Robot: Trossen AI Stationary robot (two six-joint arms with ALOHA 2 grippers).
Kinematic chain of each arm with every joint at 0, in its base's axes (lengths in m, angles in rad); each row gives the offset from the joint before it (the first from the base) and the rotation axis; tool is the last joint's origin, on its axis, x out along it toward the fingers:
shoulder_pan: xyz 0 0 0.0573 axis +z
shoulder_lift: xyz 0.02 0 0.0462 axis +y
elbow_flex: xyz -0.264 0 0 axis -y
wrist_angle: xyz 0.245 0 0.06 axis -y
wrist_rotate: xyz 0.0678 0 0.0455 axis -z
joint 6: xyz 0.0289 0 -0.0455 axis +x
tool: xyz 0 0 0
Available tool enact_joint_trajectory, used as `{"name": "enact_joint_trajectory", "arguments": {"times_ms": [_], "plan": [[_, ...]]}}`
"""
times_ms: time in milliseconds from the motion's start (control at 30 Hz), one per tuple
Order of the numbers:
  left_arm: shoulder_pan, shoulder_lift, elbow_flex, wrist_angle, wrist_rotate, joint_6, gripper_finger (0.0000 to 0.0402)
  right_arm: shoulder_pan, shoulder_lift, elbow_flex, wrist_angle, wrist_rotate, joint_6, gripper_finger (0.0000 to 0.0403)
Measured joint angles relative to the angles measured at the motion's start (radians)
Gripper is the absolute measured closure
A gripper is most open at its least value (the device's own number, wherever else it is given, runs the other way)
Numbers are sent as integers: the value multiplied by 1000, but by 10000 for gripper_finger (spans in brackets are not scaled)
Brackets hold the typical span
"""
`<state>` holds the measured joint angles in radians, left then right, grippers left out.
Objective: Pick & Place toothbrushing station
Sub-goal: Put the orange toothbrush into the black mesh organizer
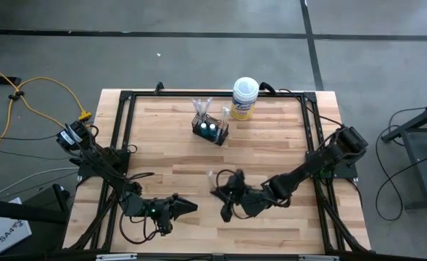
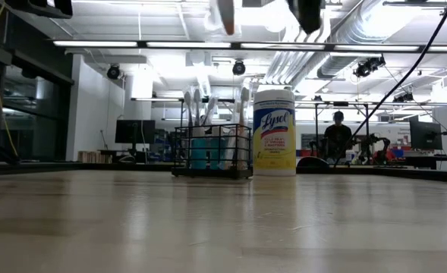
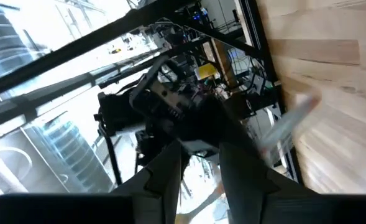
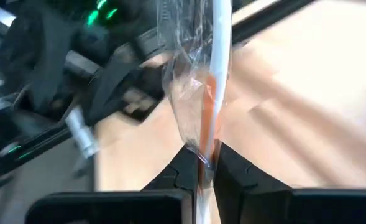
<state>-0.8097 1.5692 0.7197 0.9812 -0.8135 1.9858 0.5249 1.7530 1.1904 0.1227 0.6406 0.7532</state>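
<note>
Toothbrush (image 4: 215, 74) clamped in right end effector (image 4: 201, 163), apparently wrapped.

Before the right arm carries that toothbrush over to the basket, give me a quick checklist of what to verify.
1. Right claw shut on the toothbrush: ok.
2. Toothbrush clear of the table: ok, lifted.
3. Basket upright: ok.
4. Room left in the basket: cannot tell.
5. Wipes canister beside the basket, near the drop spot: not ok, go carefully.
6. Left claw close to the right claw: not ok.
</note>
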Motion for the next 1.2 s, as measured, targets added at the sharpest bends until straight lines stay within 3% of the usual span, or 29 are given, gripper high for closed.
{"name": "enact_joint_trajectory", "arguments": {"times_ms": [267, 500, 733, 1200], "plan": [[0, -1, 0, 0, -7, -108, 299, -3, -22, 1, -66, 364, -153, 383], [0, -1, 0, -1, -79, -310, 299, -65, -22, -49, -65, 485, -158, 383], [1, -1, 0, -2, -141, -538, 299, -172, -21, -129, -39, 494, -112, 383], [104, -1, -1, -38, -331, -842, 299, -414, -21, -132, 235, 343, -470, 383]]}}
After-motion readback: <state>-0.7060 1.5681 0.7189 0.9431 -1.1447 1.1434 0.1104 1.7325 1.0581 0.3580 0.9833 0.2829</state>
